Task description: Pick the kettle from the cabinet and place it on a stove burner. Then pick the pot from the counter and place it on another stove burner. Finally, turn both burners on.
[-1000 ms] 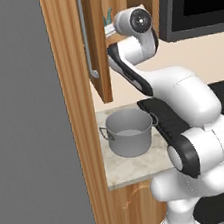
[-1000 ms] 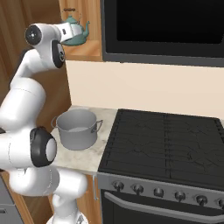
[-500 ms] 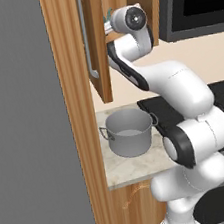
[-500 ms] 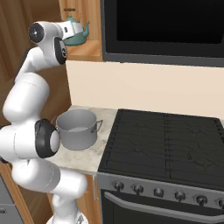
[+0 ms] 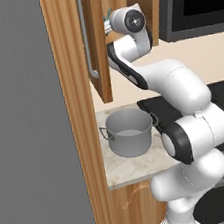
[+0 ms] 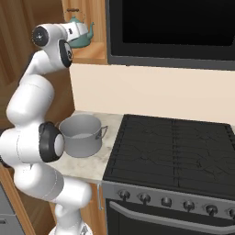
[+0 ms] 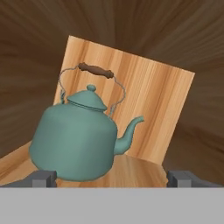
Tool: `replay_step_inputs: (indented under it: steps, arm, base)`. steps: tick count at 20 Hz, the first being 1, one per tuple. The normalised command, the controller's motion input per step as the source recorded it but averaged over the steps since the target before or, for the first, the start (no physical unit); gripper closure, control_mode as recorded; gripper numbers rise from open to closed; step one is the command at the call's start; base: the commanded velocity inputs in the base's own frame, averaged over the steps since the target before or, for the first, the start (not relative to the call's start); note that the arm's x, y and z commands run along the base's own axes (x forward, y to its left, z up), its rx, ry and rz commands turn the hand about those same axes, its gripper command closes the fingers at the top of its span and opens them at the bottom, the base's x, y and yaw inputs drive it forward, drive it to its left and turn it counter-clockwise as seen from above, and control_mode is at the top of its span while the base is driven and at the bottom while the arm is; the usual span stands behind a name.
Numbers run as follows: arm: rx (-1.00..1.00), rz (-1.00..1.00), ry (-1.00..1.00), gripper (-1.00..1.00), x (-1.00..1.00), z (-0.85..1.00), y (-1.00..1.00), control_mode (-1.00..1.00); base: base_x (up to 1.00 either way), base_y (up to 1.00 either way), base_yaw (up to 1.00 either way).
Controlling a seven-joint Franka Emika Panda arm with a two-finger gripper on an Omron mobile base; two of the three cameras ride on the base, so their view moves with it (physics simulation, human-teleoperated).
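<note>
Kettle [image 7: 74,144] is seen upright on the cabinet [image 5: 96,40] shelf, just ahead of wide-open jaws; judged rigid, smooth, probably light, best gripped across the body or arched handle.

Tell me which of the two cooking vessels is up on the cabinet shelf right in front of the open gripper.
The teal kettle, with curved spout and arched handle. The grey pot sits down on the counter beside the stove.

Arm raised high, claw [image 7: 111,177] apparently wide open, fingertips [image 7: 43,178] far apart.
</note>
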Motion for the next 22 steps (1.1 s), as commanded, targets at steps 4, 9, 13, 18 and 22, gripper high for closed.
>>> replay_step_inputs:
  steps: [4, 9, 13, 18, 22]
  arm:
    - [0.01, 0.00, -0.02, -1.00, 0.18, 0.00, 0.04, -1.00]
    - [0.03, 0.00, 0.00, -1.00, 0.25, 0.00, 0.04, -1.00]
    - [0.01, 0.00, 0.00, -1.00, 0.14, 0.06, 0.01, -1.00]
    - [0.00, 0.00, 0.00, -1.00, 0.10, 0.20, 0.00, -1.00]
    - [0.00, 0.00, 0.00, -1.00, 0.12, 0.17, 0.00, -1.00]
  base:
    - [0.00, 0.00, 0.00]
    - [0.00, 0.00, 0.00]
    - [0.00, 0.00, 0.00]
    - [0.00, 0.00, 0.00]
    - [0.00, 0.00, 0.00]
